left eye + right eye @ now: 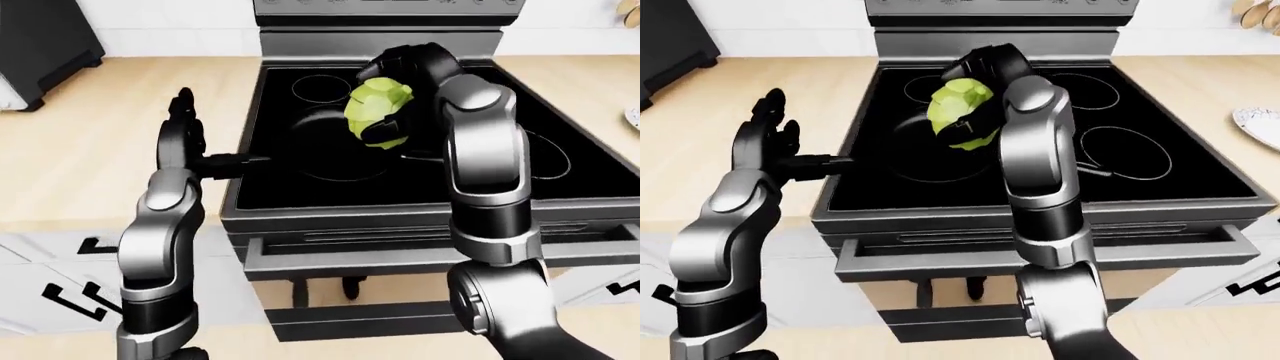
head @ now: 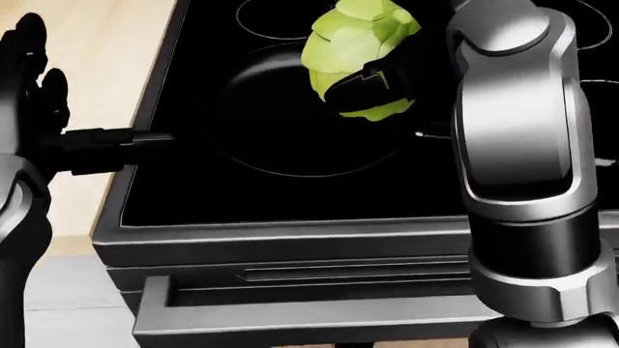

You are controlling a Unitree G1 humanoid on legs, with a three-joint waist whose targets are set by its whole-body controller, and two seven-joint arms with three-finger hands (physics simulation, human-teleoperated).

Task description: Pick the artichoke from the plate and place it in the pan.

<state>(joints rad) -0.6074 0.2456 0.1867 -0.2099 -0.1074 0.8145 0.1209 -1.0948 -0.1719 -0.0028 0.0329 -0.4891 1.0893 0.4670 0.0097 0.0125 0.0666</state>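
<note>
Now the black stove (image 1: 560, 180) fills most of what I see, its glass top set into a pale wooden counter (image 1: 90, 142), with the oven drawer front below. On the stove's left burner sits the pan (image 2: 290, 123), dark against dark glass, so its rim is hard to read; its handle (image 2: 107, 141) runs out to the right, over the glass top.

My right hand (image 2: 387, 76) is raised over the pan with its fingers closed round the artichoke (image 2: 353, 54), which hangs in the air above the pan's right half, not touching it. The plate (image 1: 1260, 118) it belongs to lies far off at the right edge of the right-eye view.

My left hand (image 1: 182, 139) stands with fingers spread and upright by the stove's left edge, away from the pan handle, holding nothing.

The risks, as I judge them: the artichoke sits toward the pan's right rim, so letting go here could bounce it off the rim onto the glass. It is round and would roll if dropped from height, so I should lower first. My forearm blocks much of the head view, so I could misjudge depth. And my right hand could nudge the handle and shift the pan.
</note>
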